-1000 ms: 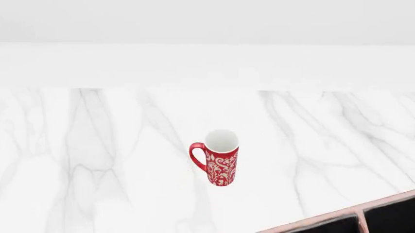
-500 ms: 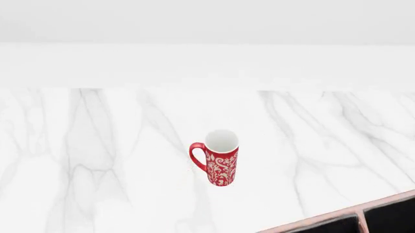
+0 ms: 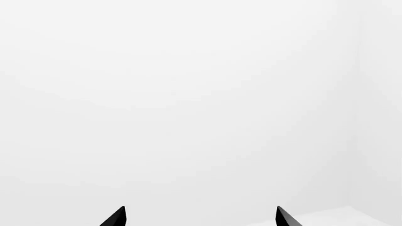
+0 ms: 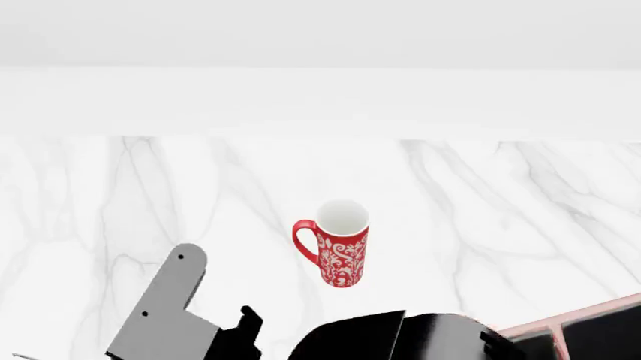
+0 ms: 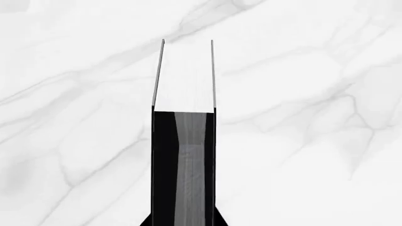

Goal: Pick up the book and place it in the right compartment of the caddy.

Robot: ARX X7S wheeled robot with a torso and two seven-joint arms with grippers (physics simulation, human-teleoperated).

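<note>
The book [image 5: 184,75] is hanging edge-on over the marble table [image 4: 501,225], showing white page edges between two thin black covers and sticking out straight ahead of the right gripper [image 5: 184,188]. That gripper's jaws are sitting narrow, pressing on the covers as far as I can judge. Black on black is making the finger outlines hard to separate. The left gripper [image 3: 199,217] is pointing at blank wall with tips spread wide, carrying nothing. A red mug [image 4: 341,251] is standing mid-table, and the caddy [image 4: 591,319] is peeking in at the near right corner, well apart from the mug. The book is looking stiff, thick and probably fairly heavy, with smooth covers likely slippery. It is best squeezed flat across both covers near the middle, since a hold near one end is risking it pivoting or sliding out.
</note>
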